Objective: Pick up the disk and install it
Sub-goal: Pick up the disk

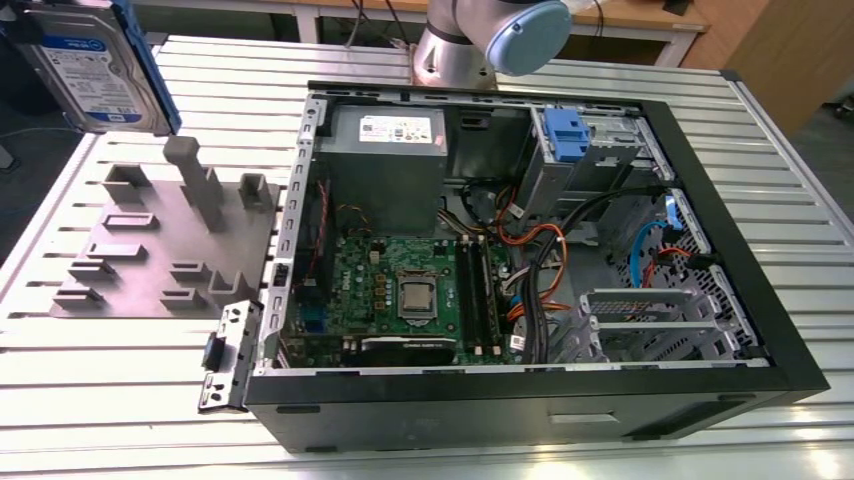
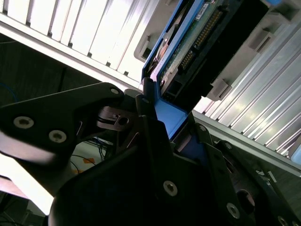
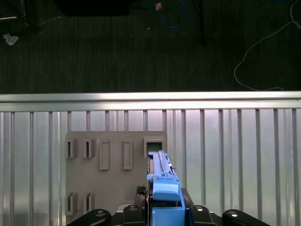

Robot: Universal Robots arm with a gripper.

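The disk (image 1: 94, 65), a silver hard drive with a white-and-blue label and a blue frame, hangs upright in the air at the far corner of the exterior view's left, above the slatted table. In the first wrist view the disk (image 3: 162, 181) is seen edge-on, over the grey holder plate (image 3: 113, 179). My gripper (image 3: 165, 209) is shut on its blue frame. In the second wrist view the black fingers (image 2: 150, 117) clamp the blue frame of the disk (image 2: 188, 52), whose connector side shows.
The open computer case (image 1: 747, 300) lies on the slatted metal table (image 1: 120, 390), with a drive bay and small blue latch (image 1: 566, 135) at its far side. A grey holder plate (image 1: 147, 250) with upright posts lies beside the case. The arm's base (image 1: 487, 40) stands behind.
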